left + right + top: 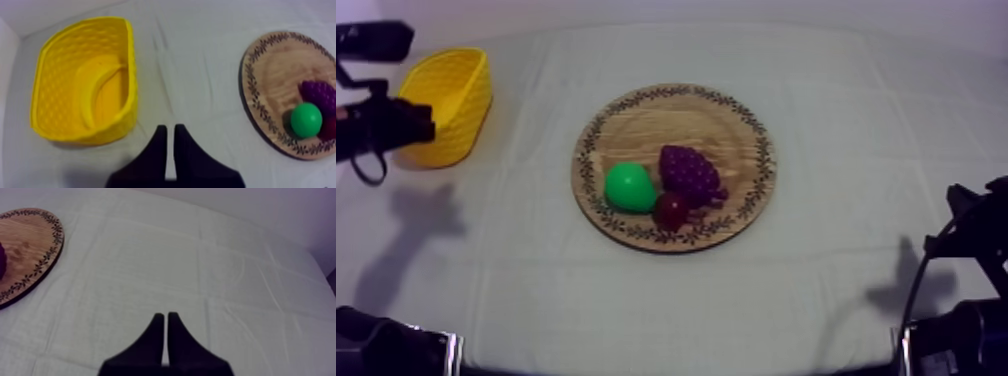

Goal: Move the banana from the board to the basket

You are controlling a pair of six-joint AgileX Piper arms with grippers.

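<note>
Three toy fruits lie on the round wooden board (636, 120) in the middle of the desk (856, 130) — a green pear (628, 187), a bunch of grapes (688, 172) and a small red fruit (670, 209). They sit close together on the board's near half, the red one touching the grapes. The banana (86, 97) is off the board: it lies curved inside the yellow basket (466, 110) at the desk's far left. The left jaws hang just beside the basket, pressed all but together with a thin slit between them, holding nothing. The right jaws hover over bare cloth to the right of the board — pressed together, holding nothing.
</note>
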